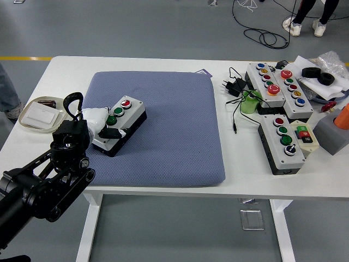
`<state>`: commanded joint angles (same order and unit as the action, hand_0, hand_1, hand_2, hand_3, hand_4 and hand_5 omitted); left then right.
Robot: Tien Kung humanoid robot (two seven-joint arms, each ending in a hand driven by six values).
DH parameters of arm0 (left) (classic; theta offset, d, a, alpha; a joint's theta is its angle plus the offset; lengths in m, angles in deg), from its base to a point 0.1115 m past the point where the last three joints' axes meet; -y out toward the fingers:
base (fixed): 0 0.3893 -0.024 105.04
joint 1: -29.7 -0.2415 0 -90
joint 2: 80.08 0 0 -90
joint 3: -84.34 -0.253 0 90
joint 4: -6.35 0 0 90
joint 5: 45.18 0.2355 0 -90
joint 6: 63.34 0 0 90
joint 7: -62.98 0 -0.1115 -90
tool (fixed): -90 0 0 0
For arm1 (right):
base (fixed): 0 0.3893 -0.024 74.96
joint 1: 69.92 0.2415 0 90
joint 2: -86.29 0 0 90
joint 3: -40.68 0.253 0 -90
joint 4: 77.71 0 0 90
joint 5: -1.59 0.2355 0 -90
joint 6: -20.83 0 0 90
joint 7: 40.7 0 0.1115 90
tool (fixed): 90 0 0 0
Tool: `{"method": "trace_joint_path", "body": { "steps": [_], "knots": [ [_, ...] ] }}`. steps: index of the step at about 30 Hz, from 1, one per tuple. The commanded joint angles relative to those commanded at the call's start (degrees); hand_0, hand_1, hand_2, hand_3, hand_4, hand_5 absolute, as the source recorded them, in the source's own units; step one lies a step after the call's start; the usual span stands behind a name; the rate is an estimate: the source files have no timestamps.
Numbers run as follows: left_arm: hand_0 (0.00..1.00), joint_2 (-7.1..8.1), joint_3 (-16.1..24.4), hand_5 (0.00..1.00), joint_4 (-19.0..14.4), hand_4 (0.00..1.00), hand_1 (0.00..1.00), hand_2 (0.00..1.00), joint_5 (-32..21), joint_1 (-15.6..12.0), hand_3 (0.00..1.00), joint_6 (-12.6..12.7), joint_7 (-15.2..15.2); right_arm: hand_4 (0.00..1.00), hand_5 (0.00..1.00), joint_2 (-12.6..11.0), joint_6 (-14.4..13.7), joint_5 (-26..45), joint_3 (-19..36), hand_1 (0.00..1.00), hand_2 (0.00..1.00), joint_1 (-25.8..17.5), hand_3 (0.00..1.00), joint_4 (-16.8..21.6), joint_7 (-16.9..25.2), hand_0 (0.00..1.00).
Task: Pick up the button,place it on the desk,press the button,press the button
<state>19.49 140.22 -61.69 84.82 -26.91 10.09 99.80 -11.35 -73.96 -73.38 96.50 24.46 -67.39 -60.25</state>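
Gripping the button box [118, 124] in the left hand [103, 126], fingers wrapped around its near end, at the left of the frame over the blue mat [163, 136], box slightly tilted. Judging this as the sliding step: keeping the hold firm on the body and clear of the red and green caps, and keeping the box down on the mat. Noting the second button box [281, 142] at right, steering well clear of it.

Blue-grey mat [169, 131] on white table [240, 164]
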Motion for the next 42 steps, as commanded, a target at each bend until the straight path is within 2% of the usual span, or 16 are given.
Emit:
{"method": "trace_joint_path", "body": {
  "steps": [4,5,9,10,12,16,17,21,22,23,25,28,29,30,37,42],
  "knots": [
    [0.527,0.59,-0.71,0.321,0.28,0.801,0.514,0.669,0.0,0.38,0.857,0.27,-0.44,0.307,0.229,-0.02,-0.05,0.19,-0.03,0.46,0.614,-0.04,0.565,0.0,0.02,0.635],
    [0.393,0.79,-0.86,0.165,0.39,0.668,0.371,0.487,0.0,0.48,0.754,0.26,-0.94,0.308,0.23,-0.02,-0.05,0.18,-0.02,0.46,0.614,-0.02,0.565,0.0,0.01,0.634],
    [0.393,1.6,-1.35,0.165,0.68,0.668,0.371,0.487,0.0,0.74,0.754,0.49,-3.35,0.308,0.23,-0.02,-0.07,0.41,-0.17,0.46,0.614,-0.01,0.565,0.0,0.02,0.634],
    [0.325,1.83,-1.47,0.002,0.85,0.504,0.268,0.281,0.0,0.83,0.446,0.75,-4.31,0.308,0.231,-0.03,-0.08,0.47,-0.19,0.459,0.614,0.0,0.565,0.0,0.03,0.634],
    [0.325,2.32,-1.91,0.002,1.16,0.504,0.268,0.281,0.0,1.02,0.446,1.53,-6.33,0.308,0.231,-0.02,-0.07,0.43,-0.17,0.459,0.614,0.01,0.565,0.0,0.01,0.634],
    [0.325,3.95,-3.8,0.002,2.1,0.504,0.268,0.281,0.0,1.64,0.446,6.55,-11.84,0.308,0.231,-0.04,-0.07,0.52,-0.22,0.459,0.614,0.02,0.565,0.0,-0.01,0.634],
    [0.339,4.09,-3.89,0.002,2.22,0.486,0.268,0.276,0.0,1.68,0.4,7.35,-12.55,0.308,0.23,-0.04,-0.07,0.54,-0.23,0.458,0.614,0.02,0.565,0.0,-0.01,0.634],
    [0.339,5.87,-4.37,0.002,4.58,0.486,0.268,0.276,0.0,2.4,0.4,13.3,-19.77,0.308,0.23,-0.04,-0.08,0.71,-0.35,0.458,0.614,-0.03,0.565,0.0,-0.01,0.634],
    [0.339,6.05,-4.43,0.002,4.84,0.486,0.268,0.276,0.0,2.48,0.4,13.83,-21.37,0.308,0.23,-0.05,-0.08,0.75,-0.37,0.458,0.614,-0.04,0.565,0.0,-0.01,0.634],
    [0.327,6.84,-4.79,0.002,5.56,0.498,0.238,0.23,0.0,2.82,0.332,15.07,-23.64,0.308,0.231,-0.06,-0.07,0.79,-0.41,0.458,0.614,-0.03,0.565,0.0,0.0,0.634],
    [0.327,7.54,-5.3,0.002,6.11,0.498,0.238,0.23,0.0,3.18,0.332,16.29,-27.15,0.308,0.231,-0.06,-0.09,0.86,-0.42,0.458,0.614,-0.03,0.565,0.0,-0.01,0.634],
    [0.327,9.14,-6.99,0.002,7.35,0.498,0.238,0.23,0.0,4.28,0.332,19.98,-33.38,0.308,0.231,-0.03,-0.1,0.99,-0.47,0.458,0.614,-0.02,0.565,0.0,-0.03,0.634],
    [0.307,9.56,-7.61,0.002,7.69,0.484,0.197,0.202,0.0,4.62,0.306,20.82,-35.53,0.308,0.231,-0.04,-0.1,1.04,-0.52,0.457,0.614,-0.01,0.565,0.0,-0.02,0.634],
    [0.307,9.84,-8.06,0.002,7.91,0.484,0.197,0.202,0.0,4.85,0.306,21.19,-36.97,0.308,0.231,-0.05,-0.11,1.06,-0.53,0.457,0.614,0.0,0.565,0.0,-0.01,0.634],
    [0.303,10.89,-9.95,0.002,9.12,0.473,0.192,0.194,0.0,5.64,0.295,24.16,-42.04,0.308,0.234,-0.08,-0.06,0.64,-0.27,0.457,0.614,0.03,0.565,0.0,-0.06,0.634],
    [0.302,11.43,-9.65,0.002,8.83,0.466,0.192,0.194,0.0,5.15,0.293,25.93,-42.46,0.308,0.233,-0.01,-0.14,0.7,-0.13,0.456,0.614,-0.04,0.566,0.0,-0.1,0.634]
  ]
}}
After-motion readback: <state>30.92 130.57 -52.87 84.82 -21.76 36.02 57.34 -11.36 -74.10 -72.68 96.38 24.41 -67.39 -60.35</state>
